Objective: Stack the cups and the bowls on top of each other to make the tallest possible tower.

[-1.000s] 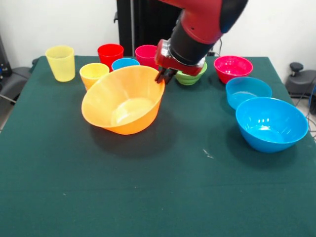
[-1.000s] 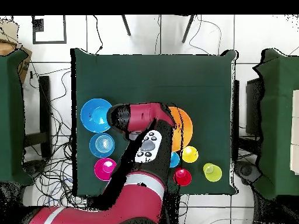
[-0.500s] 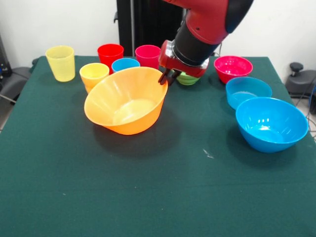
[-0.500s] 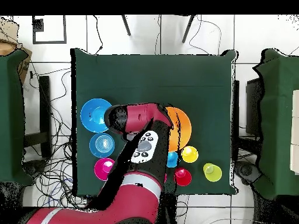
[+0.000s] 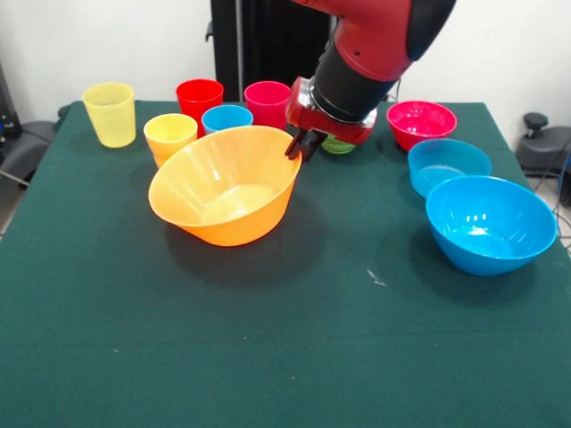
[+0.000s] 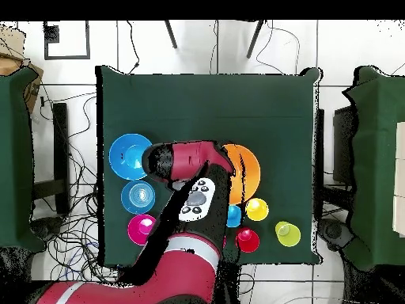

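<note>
My gripper (image 5: 298, 150) is shut on the right rim of the large orange bowl (image 5: 223, 192), which is tilted with its opening toward the camera. In the overhead view the arm hides the gripper and only part of the orange bowl (image 6: 247, 170) shows. Behind the bowl stand the two yellow cups, red cup (image 5: 199, 96), light blue cup (image 5: 226, 118) and pink cup (image 5: 268, 100). The green bowl (image 5: 339, 144) is mostly hidden behind my wrist. The magenta bowl (image 5: 421, 122), small blue bowl (image 5: 448, 163) and large blue bowl (image 5: 489, 223) sit at the right. Nothing is stacked.
The green table cloth (image 5: 285, 357) stretches bare in front of the bowls. The table's edge (image 5: 526, 178) runs close by the blue bowls at the right. The black pedestal (image 5: 241, 45) stands behind the cups.
My gripper has shifted slightly right and down with the orange bowl's rim. The bowl now sits a little less tilted. The other cups and bowls have not moved.
</note>
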You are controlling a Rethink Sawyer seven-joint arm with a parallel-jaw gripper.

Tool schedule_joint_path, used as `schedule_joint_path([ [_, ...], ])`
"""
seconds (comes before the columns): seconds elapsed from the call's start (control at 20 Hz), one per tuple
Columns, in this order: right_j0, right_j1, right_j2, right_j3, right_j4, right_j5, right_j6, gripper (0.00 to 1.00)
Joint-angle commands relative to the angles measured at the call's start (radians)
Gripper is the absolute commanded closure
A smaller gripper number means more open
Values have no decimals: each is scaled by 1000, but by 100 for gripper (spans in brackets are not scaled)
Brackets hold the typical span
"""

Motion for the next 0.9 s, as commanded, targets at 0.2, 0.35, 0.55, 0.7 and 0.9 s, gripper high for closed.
schedule_joint_path([
  [0.2, -14, 29, 108, 63, 48, -106, 156, 100],
  [0.35, -12, 23, 112, 72, 58, -109, 155, 100],
  [0.55, -4, 17, 109, 79, 68, -105, 157, 100],
  [0.7, 2, 14, 107, 80, 77, -100, 158, 100],
  [0.9, 10, 12, 100, 79, 80, -92, 161, 100],
])
